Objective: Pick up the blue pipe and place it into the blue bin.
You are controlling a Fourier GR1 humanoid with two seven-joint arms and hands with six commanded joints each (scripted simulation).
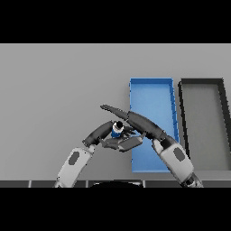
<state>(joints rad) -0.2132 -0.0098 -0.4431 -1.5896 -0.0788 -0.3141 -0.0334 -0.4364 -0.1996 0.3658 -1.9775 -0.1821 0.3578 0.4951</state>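
Head view — blue pipe (117,131) between both hands, beside blue bin (151,90)

A uniformly grey table (58,90) is seen from above, filling nearly the whole field; its surface is evenly and softly lit, with no strong shadows cast across it. A darker grey band (113,183), divided by short vertical seams, is shown along the lower edge of the scene. No walls or windows can be made out beyond the tabletop.
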